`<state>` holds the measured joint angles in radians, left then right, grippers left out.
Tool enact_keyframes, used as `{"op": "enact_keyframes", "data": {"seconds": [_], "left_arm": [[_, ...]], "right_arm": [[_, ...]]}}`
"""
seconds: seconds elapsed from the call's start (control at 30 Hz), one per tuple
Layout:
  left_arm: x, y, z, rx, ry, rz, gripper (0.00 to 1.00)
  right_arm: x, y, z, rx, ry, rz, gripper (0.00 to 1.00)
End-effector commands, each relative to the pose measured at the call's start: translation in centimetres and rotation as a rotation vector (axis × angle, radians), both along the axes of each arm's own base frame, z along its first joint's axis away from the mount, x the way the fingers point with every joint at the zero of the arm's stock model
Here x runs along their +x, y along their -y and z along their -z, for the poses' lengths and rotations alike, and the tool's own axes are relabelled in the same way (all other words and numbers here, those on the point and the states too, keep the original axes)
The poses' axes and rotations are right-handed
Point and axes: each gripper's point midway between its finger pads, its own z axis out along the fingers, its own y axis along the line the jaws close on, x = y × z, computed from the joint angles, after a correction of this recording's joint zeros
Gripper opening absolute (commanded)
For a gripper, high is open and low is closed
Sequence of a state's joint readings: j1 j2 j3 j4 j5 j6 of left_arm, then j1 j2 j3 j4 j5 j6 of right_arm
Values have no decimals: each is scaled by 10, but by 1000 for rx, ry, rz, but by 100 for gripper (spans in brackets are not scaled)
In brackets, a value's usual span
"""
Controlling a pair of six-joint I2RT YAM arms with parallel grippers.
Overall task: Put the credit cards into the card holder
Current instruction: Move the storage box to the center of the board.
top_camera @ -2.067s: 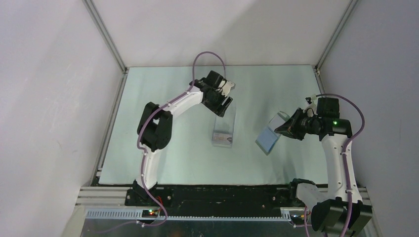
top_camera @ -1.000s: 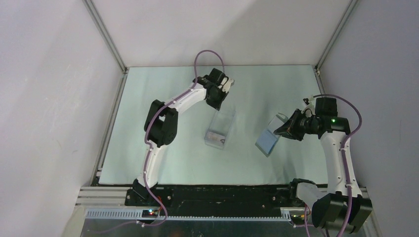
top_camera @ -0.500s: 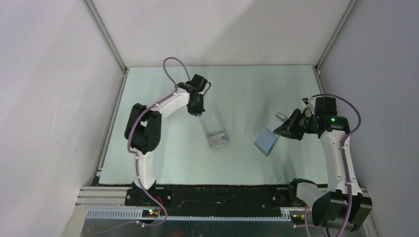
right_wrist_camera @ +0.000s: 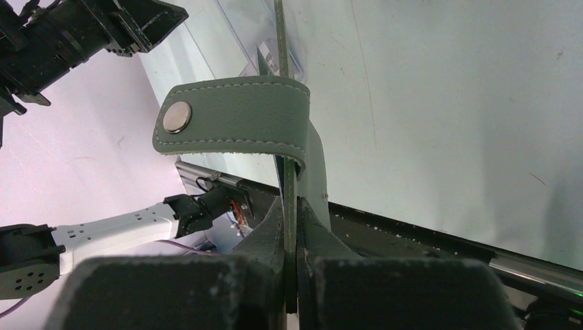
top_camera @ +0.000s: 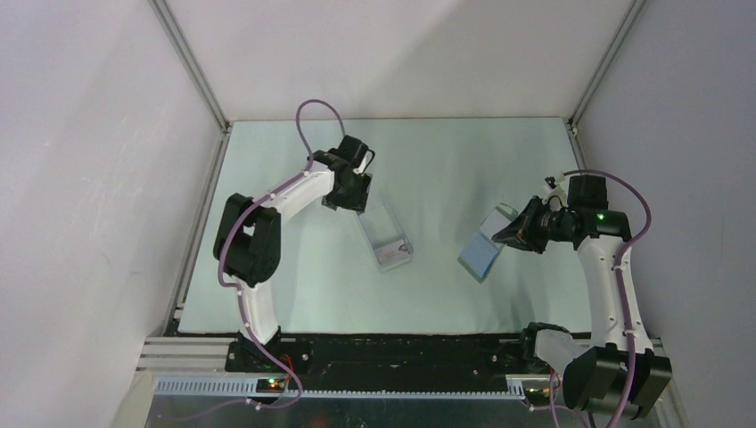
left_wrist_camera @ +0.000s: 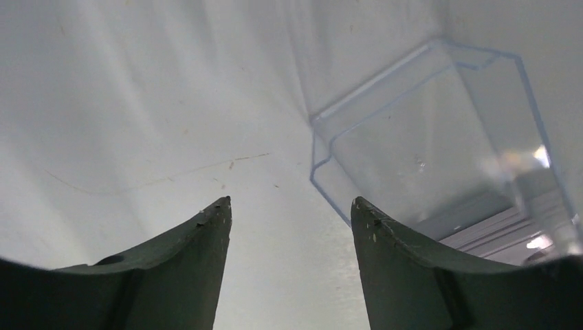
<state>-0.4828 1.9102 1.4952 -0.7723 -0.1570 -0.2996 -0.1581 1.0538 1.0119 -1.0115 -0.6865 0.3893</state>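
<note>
Top external view: the right claw (top_camera: 515,234), mid-right of frame, is clenched on the grey card holder (top_camera: 480,254). The holder is held tilted above the table (top_camera: 267,276), pale-blue inside facing the camera. The right wrist view shows it edge-on between the pinched fingers, its snap strap (right_wrist_camera: 234,117) curling to the left.

The left claw (top_camera: 354,190) is upper centre-left, at the far end of the clear plastic case (top_camera: 383,230). In the left wrist view its fingers (left_wrist_camera: 206,240) are spread w/ nothing between them, and the case's corner lies just ahead and left of the right fingertip.

The cards (top_camera: 397,256) look to be the pale patch at the case's near end, lower right of that view. It's small and seen thru plastic, so that's prob. but not certain.

Step in hand, as judged: getting the cards out of the case. None appear to be in the holder yet.

Next move calls for the left claw to reach the cards' end of the case or tip them out. It must then pinch a thin card by its edge w/o bending it. The right claw needs to present the holder steady, pocket facing the incoming card.
</note>
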Motion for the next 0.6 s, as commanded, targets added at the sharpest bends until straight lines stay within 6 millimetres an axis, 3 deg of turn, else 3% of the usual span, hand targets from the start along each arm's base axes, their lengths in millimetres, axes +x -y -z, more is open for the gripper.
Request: {"op": "enact_keyframes", "data": {"seconds": [0.0, 0.2, 0.37, 0.57], "left_arm": [[3, 2, -16, 66, 34, 386, 69], [5, 17, -14, 30, 31, 616, 68], [21, 25, -15, 11, 43, 629, 68], [30, 27, -3, 19, 16, 636, 66]], "right_arm": [[0, -4, -8, 15, 44, -16, 0], [-1, -4, -8, 12, 42, -17, 0], [-1, -4, -7, 11, 38, -19, 0], [-1, -3, -5, 6, 33, -18, 0]]}}
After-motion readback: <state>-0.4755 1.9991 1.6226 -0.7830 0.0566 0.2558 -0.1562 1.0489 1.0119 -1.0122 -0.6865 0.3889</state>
